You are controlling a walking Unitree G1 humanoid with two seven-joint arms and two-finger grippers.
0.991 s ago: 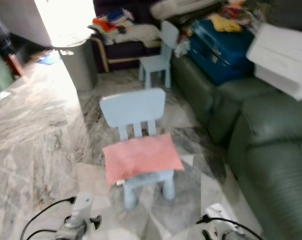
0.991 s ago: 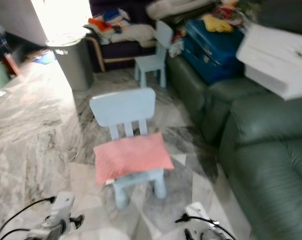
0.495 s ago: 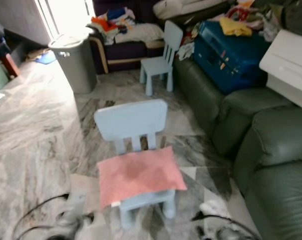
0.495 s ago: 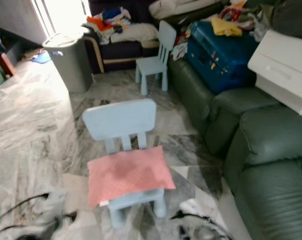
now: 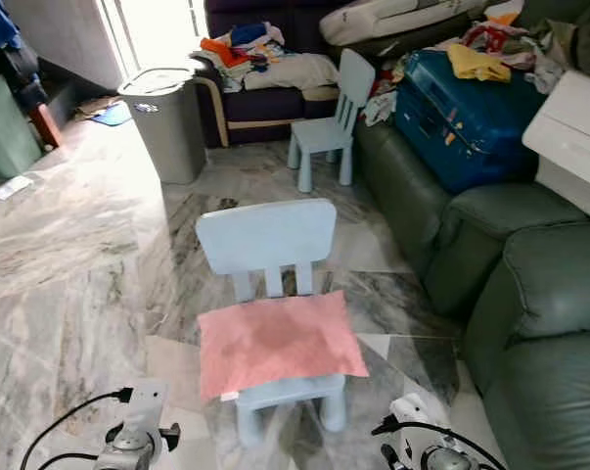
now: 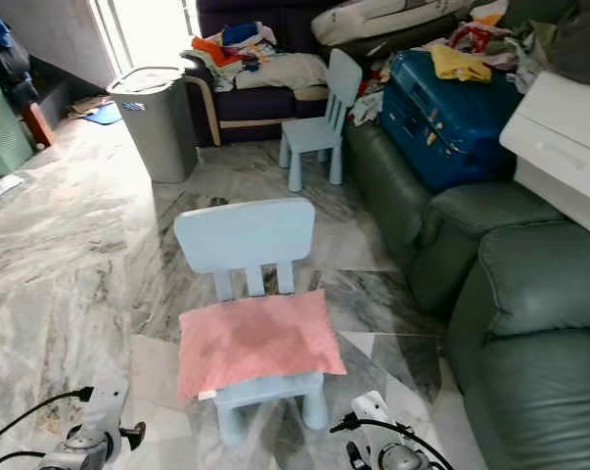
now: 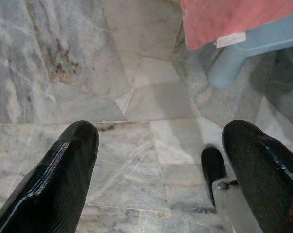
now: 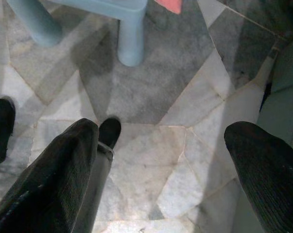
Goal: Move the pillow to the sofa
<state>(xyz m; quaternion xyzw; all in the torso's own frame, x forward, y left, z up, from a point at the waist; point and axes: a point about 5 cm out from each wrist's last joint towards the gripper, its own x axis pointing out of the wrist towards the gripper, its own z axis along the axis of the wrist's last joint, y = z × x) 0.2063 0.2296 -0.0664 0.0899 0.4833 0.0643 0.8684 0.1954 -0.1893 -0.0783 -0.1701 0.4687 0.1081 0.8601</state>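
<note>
While both grippers, left gripper (image 7: 158, 160) and right gripper (image 8: 161, 160), hang spread open at frame bottom, the pink pillow (image 5: 278, 340) lies centre frame on the blue child's chair (image 5: 267, 238), long axis sideways, roughly equidistant.

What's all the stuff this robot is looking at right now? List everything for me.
pillow: 1, pink, lying on the seat of the near chair
near chair: 1, light blue, on the marble floor ahead of the robot
far chair: 1, light blue, farther back beside the sofa
sofa: 1, dark green, along the robot's right
suitcase: 1, blue, on the sofa
box: 1, white, on the sofa at the right edge
bin: 1, grey, back left
clothes: a mixed pile on the dark couch at the back
left gripper: black fingers open, low over the floor
right gripper: black fingers open, low over the floor
</note>
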